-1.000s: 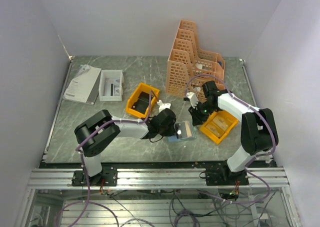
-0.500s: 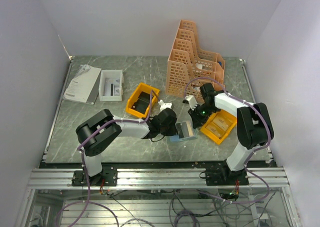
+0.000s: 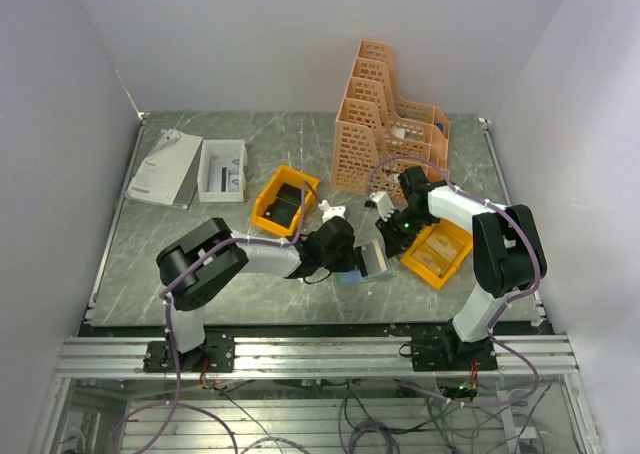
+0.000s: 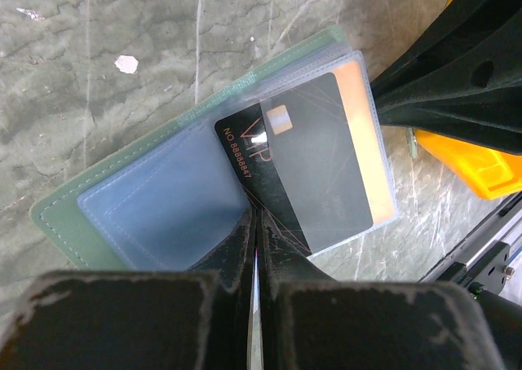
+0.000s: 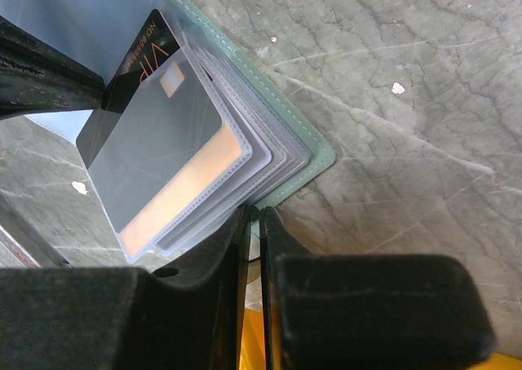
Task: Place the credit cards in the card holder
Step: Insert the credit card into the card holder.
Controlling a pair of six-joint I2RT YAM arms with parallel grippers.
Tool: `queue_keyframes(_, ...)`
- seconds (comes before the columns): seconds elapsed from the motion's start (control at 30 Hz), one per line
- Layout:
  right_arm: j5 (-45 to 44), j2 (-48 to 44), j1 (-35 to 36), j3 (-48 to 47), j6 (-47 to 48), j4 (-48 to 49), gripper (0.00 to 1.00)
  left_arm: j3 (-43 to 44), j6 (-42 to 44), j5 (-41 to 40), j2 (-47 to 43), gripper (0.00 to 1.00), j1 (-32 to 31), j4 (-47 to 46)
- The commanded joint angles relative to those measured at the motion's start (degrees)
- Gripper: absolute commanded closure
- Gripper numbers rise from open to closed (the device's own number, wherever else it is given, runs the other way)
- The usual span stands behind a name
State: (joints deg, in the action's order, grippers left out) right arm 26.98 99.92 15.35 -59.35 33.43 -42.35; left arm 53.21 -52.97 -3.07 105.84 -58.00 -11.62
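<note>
The grey-green card holder [image 3: 371, 263] lies open on the table between both arms, blue inside [image 4: 155, 199], with clear sleeves fanned out. A black credit card [image 4: 314, 174] sits partly inside the top sleeve over an orange backing. My left gripper [image 4: 258, 223] is shut on that card's black end. Over on the right, the gripper [image 5: 254, 219] is pinched shut on the holder's green edge [image 5: 302, 142]. The same black card [image 5: 155, 134] also shows in the right wrist view. Tan cards [image 3: 428, 258] lie in the yellow bin [image 3: 462, 242] under the right arm.
An orange file rack [image 3: 385, 114] stands at the back right. A second yellow bin [image 3: 268, 217] holding something dark sits left of centre. A white box [image 3: 222, 169] and papers [image 3: 163, 167] lie at the back left.
The right gripper has come down to the holder and closed onto its edge. The left gripper has edged right with the card, and the sleeves have lifted.
</note>
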Motion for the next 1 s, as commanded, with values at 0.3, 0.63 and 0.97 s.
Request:
queue_keyframes(0.3,0.09,0.97,0.36,0.03,-0.46,-0.06,0.9,-0.45,0.44,-2.91,-5.32,0.89,-0.54,-1.61)
queue_keyframes(0.63,0.09,0.98,0.38,0.03,-0.47,-0.14,0.9,-0.47,1.03,-5.04,-5.85,0.93,-0.47,4.32)
queue_keyframes(0.97,0.17,1.0,0.38,-0.02,-0.47,-0.17,0.9,3.06,1.17,-4.34,-0.91,0.93,-0.45,7.55)
